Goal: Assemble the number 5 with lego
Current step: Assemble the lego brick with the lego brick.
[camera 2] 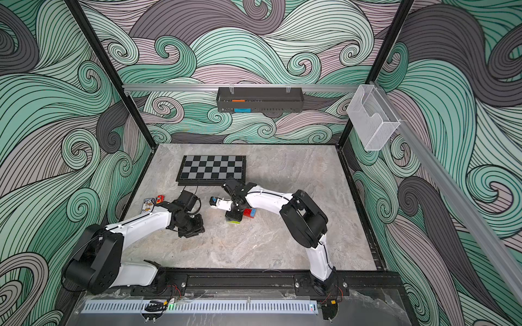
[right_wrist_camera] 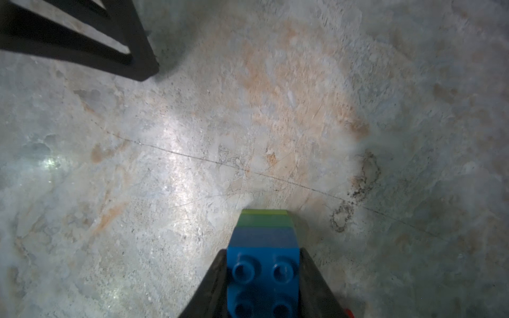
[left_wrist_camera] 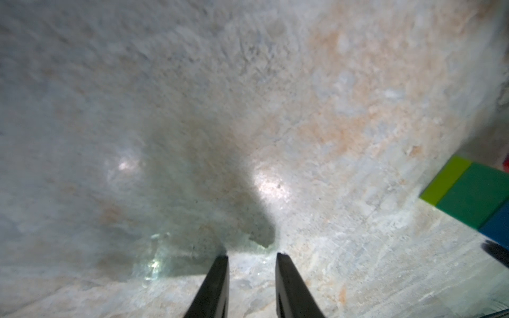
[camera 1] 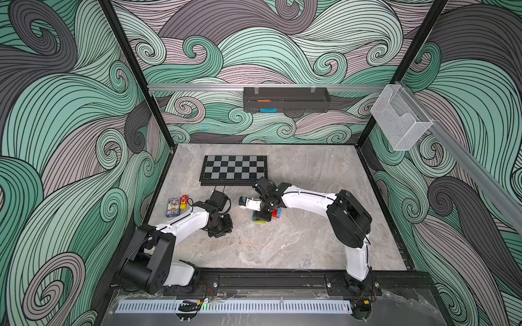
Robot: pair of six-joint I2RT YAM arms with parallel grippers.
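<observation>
Plainly the stack (right_wrist_camera: 263,228) is a light, hard thing: three plastic bricks pressed together, standing about mid-table (camera 1: 282,248) on the right arm's side. I judge it stiff and not fragile. Its walls are smooth, though, so it may slip, and the layers hold by friction only, so a sideways pull could pry one off.

The right gripper (right_wrist_camera: 263,252) is clamped across the dark-blue brick (right_wrist_camera: 263,275) on top, one jaw flat on each of two opposite side walls, with the studs showing between them. That looks the sound place to hold it, square on the flat faces. Under it come the dark-green brick (left_wrist_camera: 476,192), then the lime brick (left_wrist_camera: 446,179) against the table. The red brick (camera 2: 247,212) and the light-blue brick (camera 2: 253,212) lie just beside the stack, on the side away from the left arm. Whether they are joined to it I cannot tell.

Around it, the checkered board (camera 1: 234,167) lies behind, near the right arm's wrist but apart from the bricks. The left gripper (left_wrist_camera: 252,254) hangs low over bare table near the stack, jaws a little apart with nothing between them, and it is the likeliest thing to bump. A card box (camera 1: 173,207) and a toy car (camera 1: 184,201) sit well off by the left edge.
</observation>
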